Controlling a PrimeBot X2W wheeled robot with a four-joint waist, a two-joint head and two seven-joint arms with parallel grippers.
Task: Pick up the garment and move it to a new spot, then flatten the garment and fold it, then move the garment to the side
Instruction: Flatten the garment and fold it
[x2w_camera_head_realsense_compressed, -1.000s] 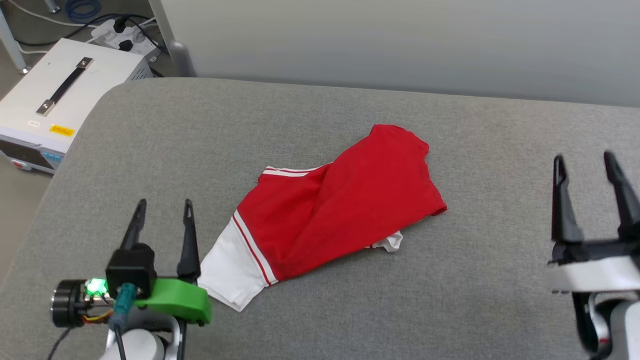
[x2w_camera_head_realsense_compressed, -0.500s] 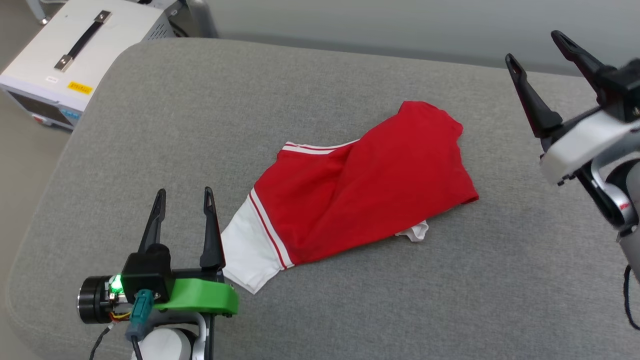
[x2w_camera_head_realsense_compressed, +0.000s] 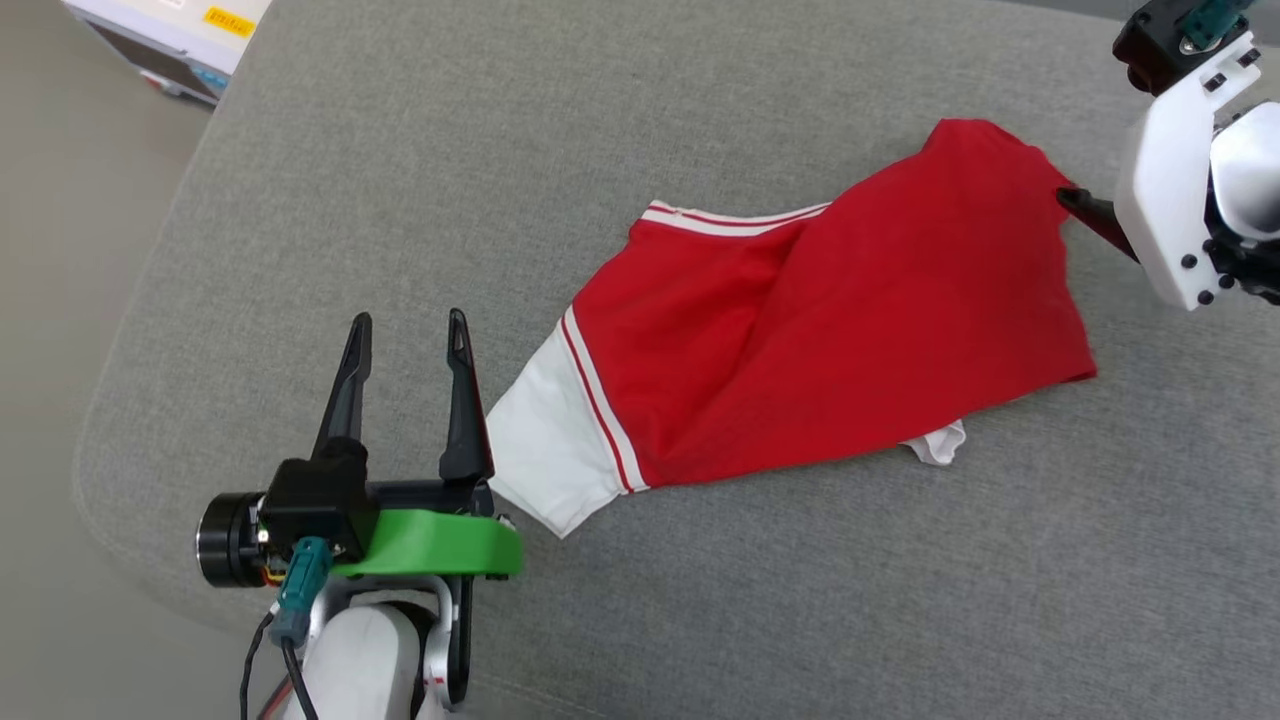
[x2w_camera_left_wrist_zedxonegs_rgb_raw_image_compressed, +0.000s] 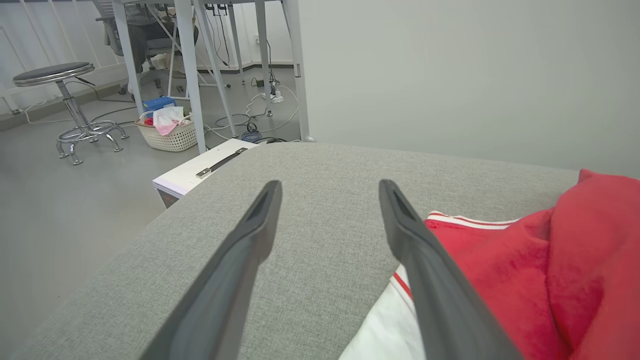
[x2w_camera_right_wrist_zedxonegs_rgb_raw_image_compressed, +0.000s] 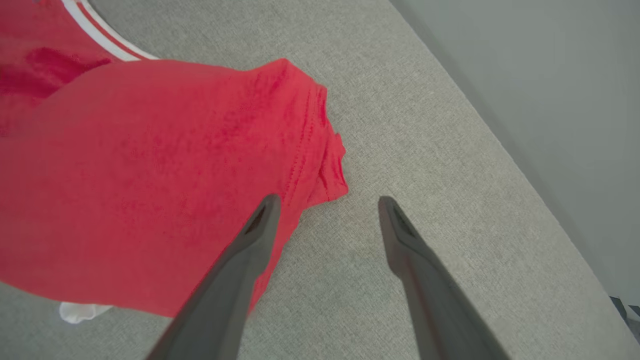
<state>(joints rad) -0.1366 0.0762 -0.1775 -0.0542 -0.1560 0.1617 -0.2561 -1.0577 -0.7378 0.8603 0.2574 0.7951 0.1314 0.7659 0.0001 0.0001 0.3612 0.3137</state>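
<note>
**A:** What changed in the last second?

**B:** Mostly the head camera. It pitched down, so the whole frame shifted. The garment (x2w_camera_head_realsense_compressed: 830, 330) hasn't moved on the grey padded surface (x2w_camera_head_realsense_compressed: 700, 600); same crumple, same outline. The real move is the right arm: it was low at 4 o'clock of the head view and is now up at 2 o'clock, at the garment's red corner.

**A:** Jaws?

**B:** Both sets wide open, holding nothing. In the right wrist view, one finger (x2w_camera_right_wrist_zedxonegs_rgb_raw_image_compressed: 245, 250) lies over the red hem and the other is over bare fabric, with the bunched corner just ahead of the tips. Can't tell if it's touching.

**A:** Left arm?

**B:** Unchanged. It's parked at 7 o'clock of the garment, fingers pointing to 12, and the inner finger (x2w_camera_head_realsense_compressed: 462, 400) is just beside the white sleeve (x2w_camera_head_realsense_compressed: 545, 460).

**A:** So?

**B:** Looks like the pre-grasp for the first pick. The right is lined up on the corner and the left isn't committed yet. Nothing lifted.
</note>
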